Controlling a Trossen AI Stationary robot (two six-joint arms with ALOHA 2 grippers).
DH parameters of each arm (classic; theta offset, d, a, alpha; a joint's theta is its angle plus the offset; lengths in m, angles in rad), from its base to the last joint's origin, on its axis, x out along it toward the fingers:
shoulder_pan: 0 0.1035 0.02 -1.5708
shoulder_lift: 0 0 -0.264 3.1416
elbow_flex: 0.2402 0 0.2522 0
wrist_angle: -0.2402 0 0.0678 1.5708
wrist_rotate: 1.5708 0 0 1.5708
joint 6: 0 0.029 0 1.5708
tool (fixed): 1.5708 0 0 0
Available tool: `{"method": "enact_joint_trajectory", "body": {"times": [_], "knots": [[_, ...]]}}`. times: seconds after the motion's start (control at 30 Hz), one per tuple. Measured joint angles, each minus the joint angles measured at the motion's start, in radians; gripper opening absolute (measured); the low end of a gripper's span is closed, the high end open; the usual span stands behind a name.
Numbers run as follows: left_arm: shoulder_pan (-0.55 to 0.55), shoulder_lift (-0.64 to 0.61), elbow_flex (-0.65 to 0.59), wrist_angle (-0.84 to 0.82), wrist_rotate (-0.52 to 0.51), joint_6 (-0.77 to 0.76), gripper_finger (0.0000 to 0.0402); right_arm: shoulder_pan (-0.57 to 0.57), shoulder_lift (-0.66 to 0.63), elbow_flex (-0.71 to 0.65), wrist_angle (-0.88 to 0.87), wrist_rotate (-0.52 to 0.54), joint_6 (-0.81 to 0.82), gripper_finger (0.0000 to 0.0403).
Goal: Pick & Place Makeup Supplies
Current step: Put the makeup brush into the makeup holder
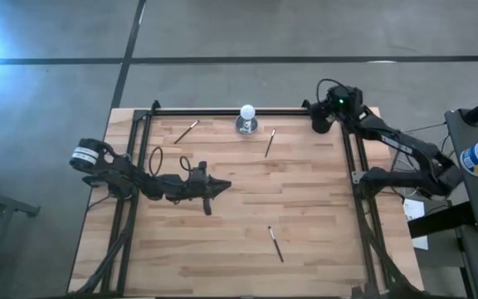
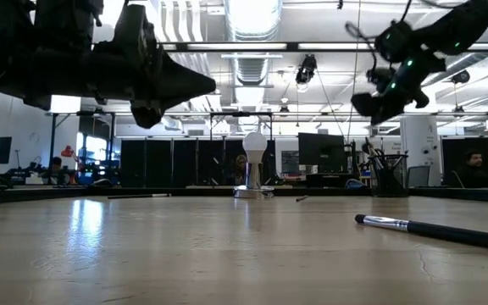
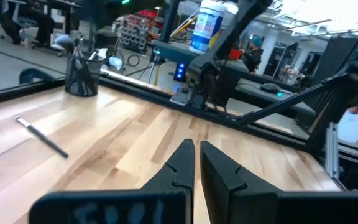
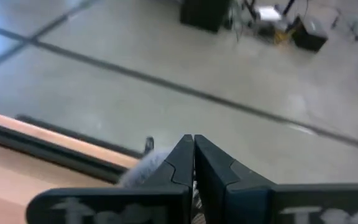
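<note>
Three slim makeup brushes lie flat on the wooden table: one near the far edge (image 1: 186,131), one by the white ball (image 1: 270,143), one toward the near side (image 1: 275,244) (image 2: 435,229). More brushes stand in a black cup (image 2: 390,178) (image 3: 82,76) at the far right corner. My left gripper (image 1: 225,186) (image 3: 197,150) hovers shut above the table's middle left, holding nothing. My right gripper (image 1: 319,120) (image 2: 367,103) hangs shut above the cup; a grey fluffy tuft (image 4: 145,165) shows beside its fingers, and I cannot tell whether they touch.
A white ball on a silver base (image 1: 246,119) (image 2: 253,165) stands at the middle of the far edge. A black frame rail (image 1: 222,111) runs round the table. Bare wood lies between the left gripper and the near brush.
</note>
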Motion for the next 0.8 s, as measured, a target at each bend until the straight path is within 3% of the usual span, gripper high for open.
{"method": "enact_joint_trajectory", "body": {"times": [0.23,0.47,0.8], "knots": [[0.012,0.0,0.0,-0.017,-0.017,-0.001,0.0018,0.125,-0.237,-0.103,-0.016,-0.12,0.005,0.0008],[0.03,0.0,0.0,-0.039,-0.017,-0.029,0.0008,0.355,-0.419,-0.286,-0.011,-0.128,0.075,0.0008],[0.057,-0.042,0.001,-0.207,-0.115,-0.119,0.0,0.76,-0.515,-0.472,0.165,0.017,0.192,0.0008]]}}
